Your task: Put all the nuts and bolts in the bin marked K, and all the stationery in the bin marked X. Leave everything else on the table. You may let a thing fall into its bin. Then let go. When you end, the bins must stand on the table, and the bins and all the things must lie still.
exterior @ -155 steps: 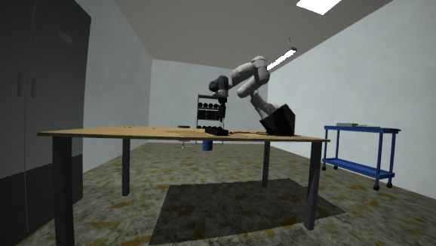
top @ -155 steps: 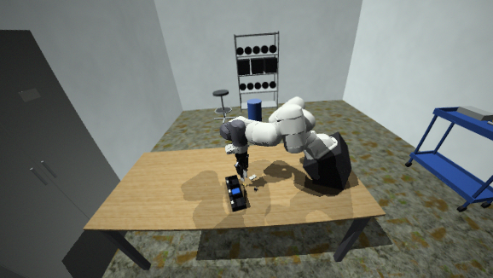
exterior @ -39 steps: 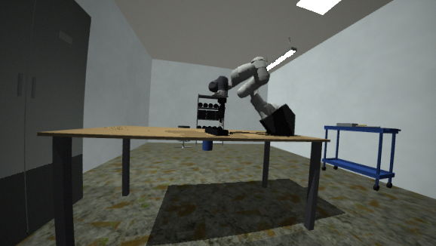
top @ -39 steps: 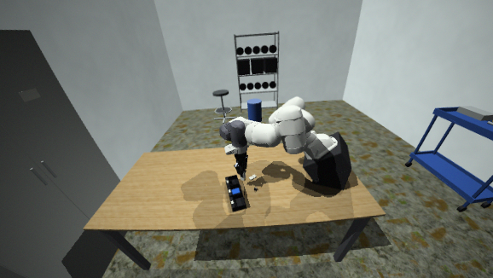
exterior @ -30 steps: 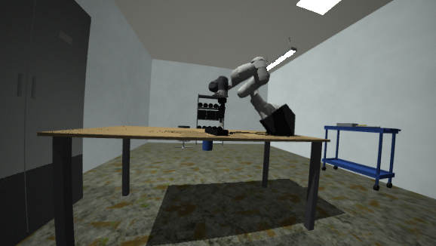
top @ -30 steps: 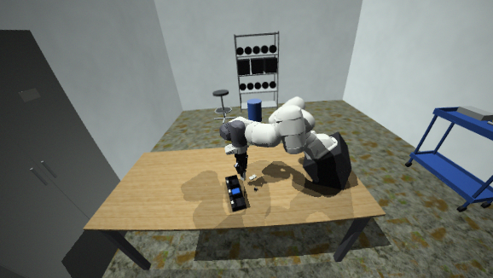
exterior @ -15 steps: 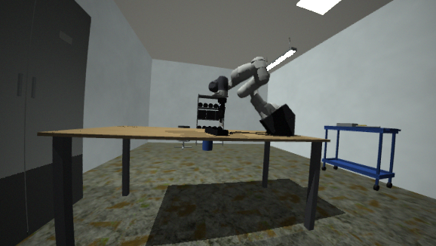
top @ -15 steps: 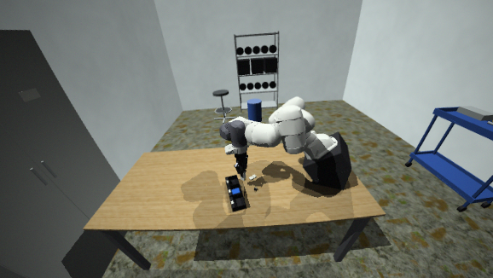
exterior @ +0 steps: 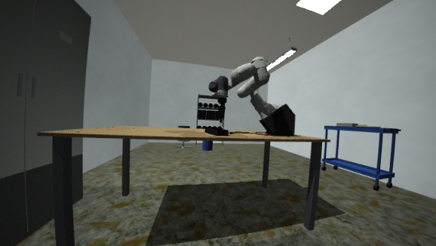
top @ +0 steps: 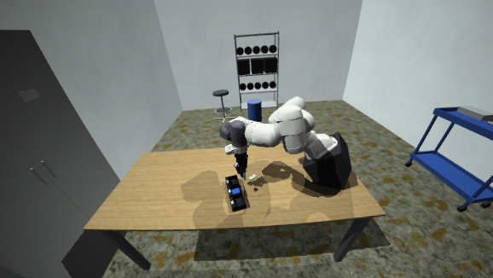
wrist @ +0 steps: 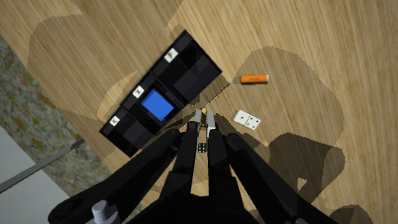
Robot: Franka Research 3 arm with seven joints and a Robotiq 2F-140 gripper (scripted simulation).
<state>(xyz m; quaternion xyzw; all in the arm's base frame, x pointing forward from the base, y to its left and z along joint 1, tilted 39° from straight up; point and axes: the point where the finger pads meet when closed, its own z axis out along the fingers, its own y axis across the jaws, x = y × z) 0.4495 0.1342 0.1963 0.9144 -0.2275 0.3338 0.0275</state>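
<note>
From the top view, the white arm (top: 277,128) reaches out from its dark base (top: 337,164) toward nine o'clock over the wooden table (top: 162,200), with the gripper (top: 242,172) pointing down just past the twelve o'clock end of a black row of bins (top: 236,194); a blue item (top: 234,191) sits in the middle bin, and small pieces (top: 254,178) lie on the wood at about three o'clock of the fingertips. From the exterior view, the gripper (exterior: 222,113) hangs above the row of bins (exterior: 216,131), clear of the table (exterior: 113,133), with a blue cart (exterior: 358,130) at three o'clock. From the wrist view, the fingers stand nearly together, pinching a small brass-coloured thing (wrist: 204,109) too tiny to name, just beside the nearest corner of the bins (wrist: 195,70). The labels on the bins are too blurred to read. An orange cylinder (wrist: 254,79) lies at two o'clock of the fingertips, a white domino (wrist: 247,119) at three o'clock, and a dark die (wrist: 201,148) shows between the finger links.
</note>
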